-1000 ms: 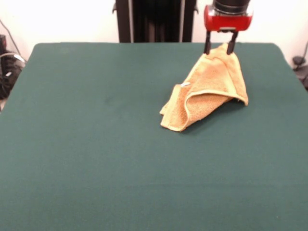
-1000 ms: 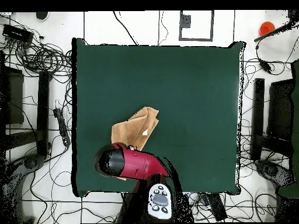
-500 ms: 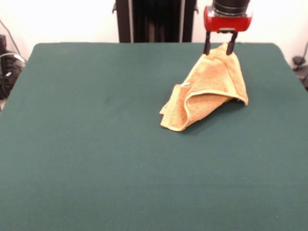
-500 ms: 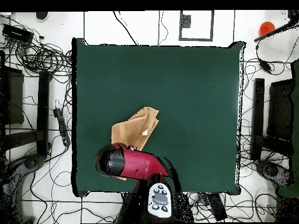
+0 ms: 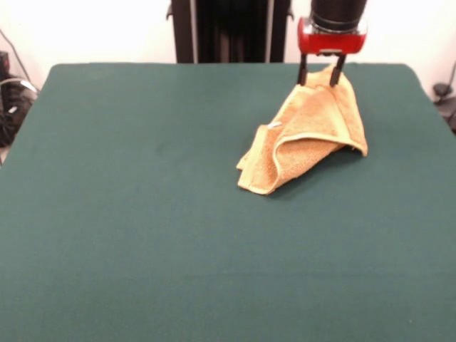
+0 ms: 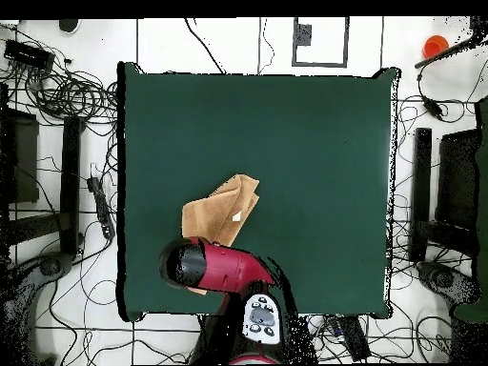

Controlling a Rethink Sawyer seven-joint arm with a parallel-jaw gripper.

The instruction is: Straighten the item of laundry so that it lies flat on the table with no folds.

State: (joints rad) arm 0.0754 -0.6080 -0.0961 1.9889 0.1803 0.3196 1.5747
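Observation:
The golden-orange towel [image 5: 313, 135] lies crumpled and folded over itself on the right far part of the green table [image 5: 142, 214]. Its small white label [image 5: 275, 125] shows on the left fold. My gripper [image 5: 318, 77] is open. Its two dark fingers [image 5: 302, 73] stand either side of the towel's far corner, apart from each other. In the overhead view the towel [image 6: 224, 208] lies near the table's lower left edge. The red arm [image 6: 224, 269] covers its nearest corner and hides the gripper.
The black pedestal [image 5: 228, 32] stands behind the table's far edge. Cables and stands [image 6: 67, 95] lie on the floor around the table. An orange object [image 6: 436, 45] sits off the table at the upper right.
My gripper has shifted slightly left and a little down over the towel's far corner. The towel's shape has not changed.

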